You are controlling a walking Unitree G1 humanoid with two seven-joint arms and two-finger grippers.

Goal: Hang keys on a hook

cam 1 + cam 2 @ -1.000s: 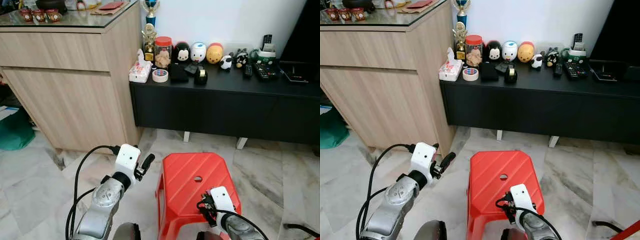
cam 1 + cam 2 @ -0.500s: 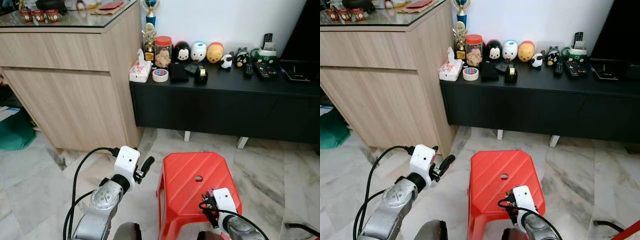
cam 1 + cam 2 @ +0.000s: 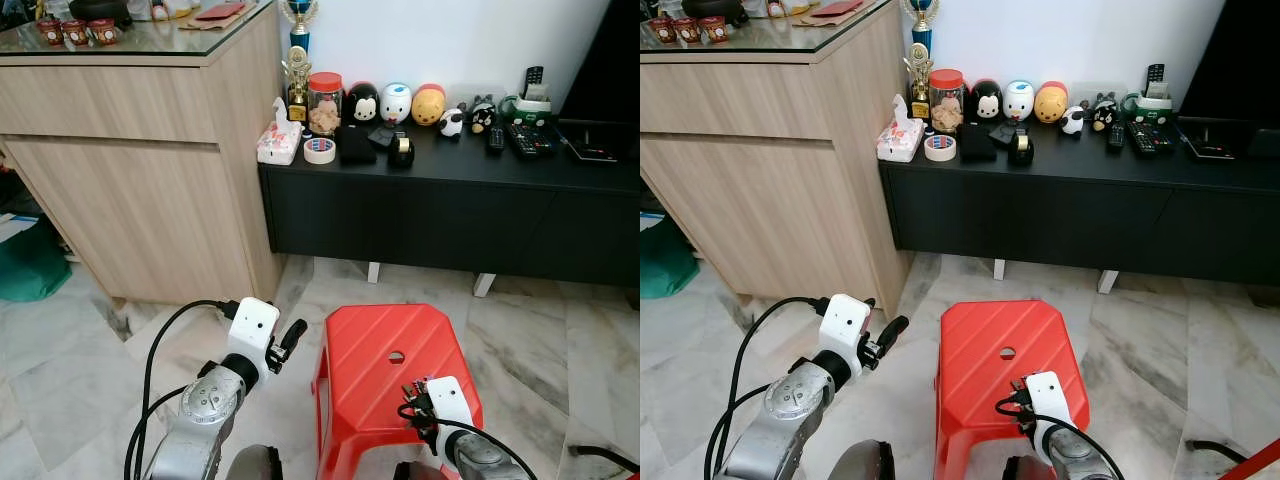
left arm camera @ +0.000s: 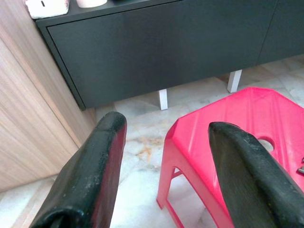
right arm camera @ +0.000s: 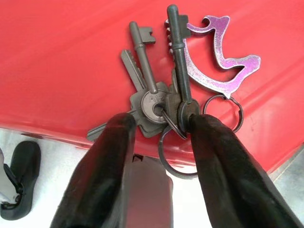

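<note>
1. Right pincer (image 5: pixel 159 142) open at the keys (image 5: pixel 159 102), low over the red stool (image 3: pixel 385 375) near its front edge.
2. Purple keyring charm (image 5: pixel 216 57) lies with the bunch.
3. Left pincer (image 4: pixel 166 156) spread wide, holding nothing, left of the stool above the marble floor (image 3: pixel 60 370).

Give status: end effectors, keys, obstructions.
Right end effector open at keys over red stool. Left end effector open, empty, beside stool. No hook seen; black cabinet ahead.
</note>
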